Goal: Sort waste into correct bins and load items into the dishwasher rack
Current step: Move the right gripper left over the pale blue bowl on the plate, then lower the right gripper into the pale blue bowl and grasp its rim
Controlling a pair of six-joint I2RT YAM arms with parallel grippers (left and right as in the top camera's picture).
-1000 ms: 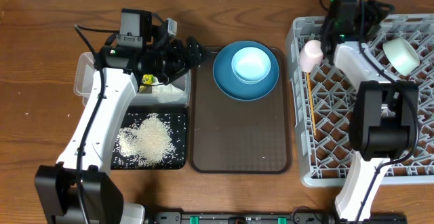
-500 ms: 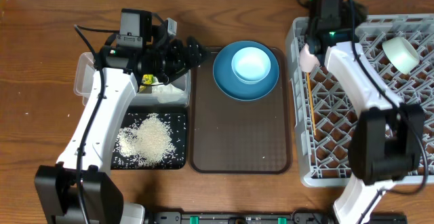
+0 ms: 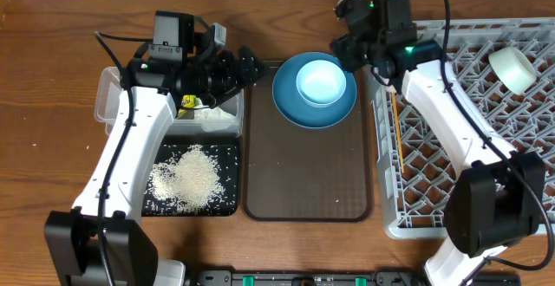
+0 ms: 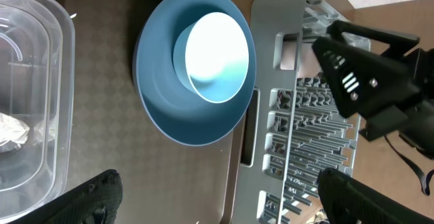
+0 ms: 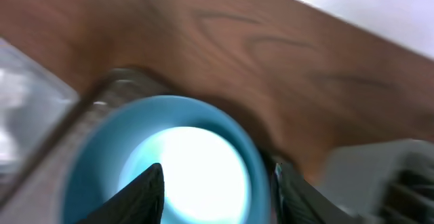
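Observation:
A small light-blue bowl (image 3: 323,82) (image 4: 213,54) sits inside the dark-blue plate (image 3: 295,108) (image 4: 180,125) at the back of the brown serving tray. My right gripper (image 3: 344,45) (image 5: 217,193) hovers open and empty over the plate's far right rim, with the bowl (image 5: 183,170) seen blurred between its fingers. My left gripper (image 3: 245,69) (image 4: 224,200) hangs wide open and empty between the clear tub (image 3: 111,104) (image 4: 41,115) and the plate. The tub holds a white napkin (image 3: 221,117) and a yellow-green wrapper (image 3: 187,104). Rice (image 3: 192,178) lies in the black tray (image 3: 227,204). A mint-green bowl (image 3: 513,69) rests in the grey rack (image 3: 486,208). My right arm hides the pink cup.
The brown serving tray (image 3: 308,173) lies between the bins and the rack, its front half bare. A thin orange stick (image 3: 399,139) lies along the rack's left side. My right arm (image 3: 451,113) stretches over the rack's back left part. Wooden table shows at the far left.
My right arm has swung left from the rack's back left corner, away from the pink cup, to the plate's far right rim. Its jaws have narrowed a little. The left arm stayed still.

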